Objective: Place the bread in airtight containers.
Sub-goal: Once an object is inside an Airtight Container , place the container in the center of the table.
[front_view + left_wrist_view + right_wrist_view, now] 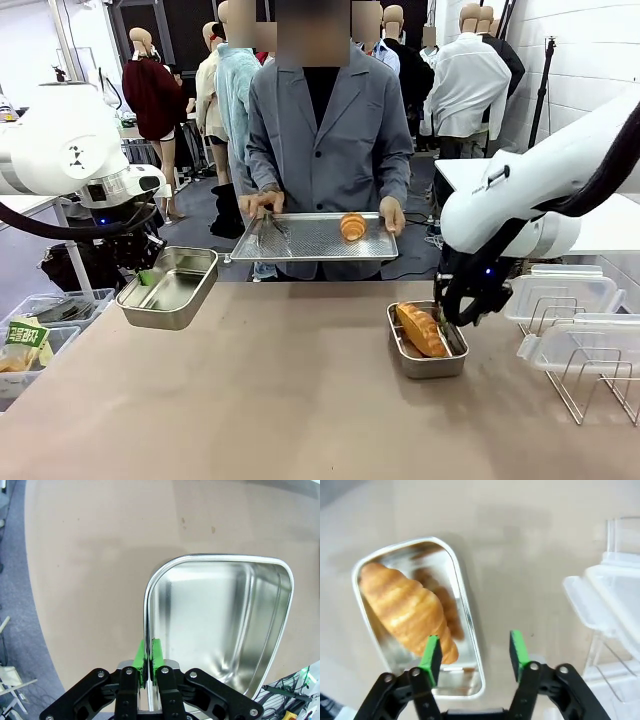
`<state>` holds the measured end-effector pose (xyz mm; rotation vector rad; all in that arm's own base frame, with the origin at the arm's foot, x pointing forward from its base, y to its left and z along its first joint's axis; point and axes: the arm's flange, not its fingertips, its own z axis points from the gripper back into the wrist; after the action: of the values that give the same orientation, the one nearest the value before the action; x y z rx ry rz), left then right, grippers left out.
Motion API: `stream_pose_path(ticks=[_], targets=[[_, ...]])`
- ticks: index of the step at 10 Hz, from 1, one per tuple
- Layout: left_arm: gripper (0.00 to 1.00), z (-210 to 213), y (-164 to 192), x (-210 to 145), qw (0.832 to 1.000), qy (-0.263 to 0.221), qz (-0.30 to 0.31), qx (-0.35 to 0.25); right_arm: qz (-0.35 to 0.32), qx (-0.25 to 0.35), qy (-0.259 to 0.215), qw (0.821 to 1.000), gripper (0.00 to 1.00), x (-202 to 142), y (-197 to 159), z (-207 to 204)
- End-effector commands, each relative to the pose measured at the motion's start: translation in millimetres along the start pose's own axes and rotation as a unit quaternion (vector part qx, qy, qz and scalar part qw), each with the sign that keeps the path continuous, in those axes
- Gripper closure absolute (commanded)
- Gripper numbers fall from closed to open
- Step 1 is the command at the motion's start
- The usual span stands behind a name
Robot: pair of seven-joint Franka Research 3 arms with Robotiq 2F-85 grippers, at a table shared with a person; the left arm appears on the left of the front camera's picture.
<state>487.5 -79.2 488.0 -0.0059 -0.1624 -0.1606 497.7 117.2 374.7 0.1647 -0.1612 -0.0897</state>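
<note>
Left end effector [150,652]: I see it pinching the rim of an empty steel container [220,625], above the desk [100,555].
Right end effector [475,652]: spread, over a croissant [407,607] in the second container [472,635].
Other croissant [352,226]: on the person's tray [300,240].

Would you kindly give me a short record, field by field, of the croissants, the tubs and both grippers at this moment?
Left gripper: shut on the rim of the empty tub, held tilted.
Right gripper: open, holding nothing, over the edge of the other tub.
First croissant: lying in the other tub, on the table.
Second croissant: on the tray that the person holds.
Lids: off both tubs, at the wire rack.
</note>
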Motion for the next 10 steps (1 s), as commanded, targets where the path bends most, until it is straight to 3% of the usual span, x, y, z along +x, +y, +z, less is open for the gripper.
stream_pose_path(ticks=[1,3,4,5,7,10], targets=[[1.0,3.1,1.2,-0.2,1.0,-0.004,-0.002,0.004,0.02,0.014,-0.033,0.999,0.09,-15.4,-17.2,42.0],[1.0,3.1,1.2,-0.2,1.0,-0.004,-0.002,0.004,0.029,0.019,-0.087,0.996,0.09,-18.8,-32.5,102.8],[1.0,3.1,1.2,-0.2,1.0,-0.004,-0.002,0.004,0.043,0.011,-0.096,0.994,0.09,-17.6,-39.0,126.8],[1.0,3.1,1.2,-0.2,1.0,-0.004,-0.002,0.004,0.091,-0.002,-0.076,0.993,0.09,-12.1,-49.8,155.7],[1.0,3.1,1.2,-0.2,1.0,-0.004,-0.002,0.004,0.075,-0.017,-0.091,0.993,0.09,-13.7,-66.0,196.0],[1.0,3.1,1.2,-0.2,1.0,-0.004,-0.002,0.004,0.075,-0.005,-0.093,0.993,0.09,-18.0,-60.1,190.1]])
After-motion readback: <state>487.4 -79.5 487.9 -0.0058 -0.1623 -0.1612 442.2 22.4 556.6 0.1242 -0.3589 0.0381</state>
